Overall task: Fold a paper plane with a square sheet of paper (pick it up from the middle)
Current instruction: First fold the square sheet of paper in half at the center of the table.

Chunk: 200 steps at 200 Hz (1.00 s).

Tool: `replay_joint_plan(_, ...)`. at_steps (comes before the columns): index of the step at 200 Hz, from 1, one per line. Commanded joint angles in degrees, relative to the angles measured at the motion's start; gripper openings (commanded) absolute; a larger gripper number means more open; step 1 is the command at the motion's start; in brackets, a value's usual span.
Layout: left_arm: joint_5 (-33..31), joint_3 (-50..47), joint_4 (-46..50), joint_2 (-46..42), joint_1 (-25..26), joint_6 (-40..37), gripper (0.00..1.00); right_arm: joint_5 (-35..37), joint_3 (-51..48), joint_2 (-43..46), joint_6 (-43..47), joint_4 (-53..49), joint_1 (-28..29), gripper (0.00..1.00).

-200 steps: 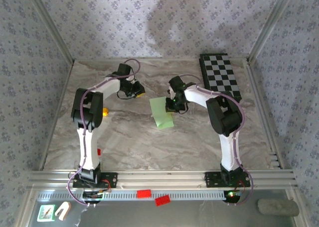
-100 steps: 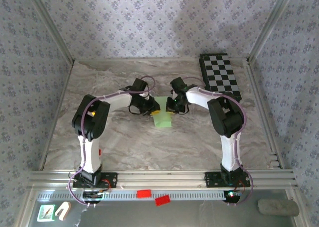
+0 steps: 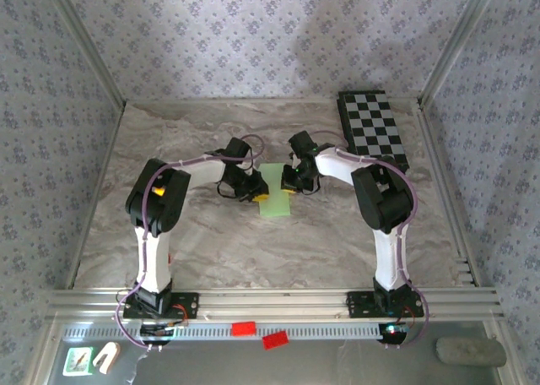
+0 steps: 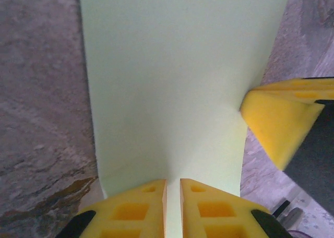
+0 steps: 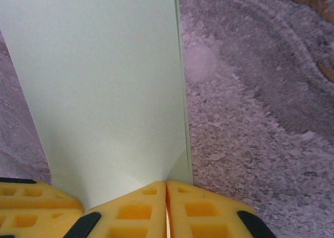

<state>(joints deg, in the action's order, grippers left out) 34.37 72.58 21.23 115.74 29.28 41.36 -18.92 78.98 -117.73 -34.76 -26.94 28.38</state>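
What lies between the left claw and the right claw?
The light-green sheet of paper spans that stretch in the top view. The left claw is slightly open at its left edge and the right claw pinches its right edge.

One sheet of paper (image 3: 277, 203), one checkered board (image 3: 374, 132), two red blocks (image 3: 243, 327) (image 3: 274, 341), two claws (left claw (image 3: 256, 195), right claw (image 3: 289, 186)).

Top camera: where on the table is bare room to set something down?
Free: the near strip of table between the arm bases, and its far left corner. Crowded: the centre, where the left gripper is at the sheet of paper and the right gripper pinches it; the checkered board takes the far right.
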Motion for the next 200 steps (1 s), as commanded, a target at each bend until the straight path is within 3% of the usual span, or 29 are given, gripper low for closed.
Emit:
replay_joint_plan(1, -2.92, -1.15, 4.50, 1.57, -0.08, -4.68, 0.15, 3.71, -3.21, -4.35, -0.77, -5.58, -0.26, 0.09)
replay_joint_plan(47, -4.05, -4.86, 4.43, 0.42, -1.60, -8.33, 0.16, 4.28, -4.09, -4.35, -0.76, -5.23, -0.70, 0.09)
replay_joint_plan(87, -1.88, -5.37, 4.01, -5.53, -3.87, -9.39, 0.18, 4.33, -4.36, -4.28, -0.81, -5.07, -0.91, 0.09)
replay_joint_plan(133, 2.37, -4.36, -2.62, -7.34, -1.21, -3.46, 0.18, 4.35, -4.39, -4.37, -0.80, -4.97, -0.91, 0.08)
replay_joint_plan(200, 2.70, -5.26, -1.49, -2.64, 1.57, -2.46, 0.17, 4.22, -4.38, -4.61, -0.79, -4.79, -1.03, 0.08)
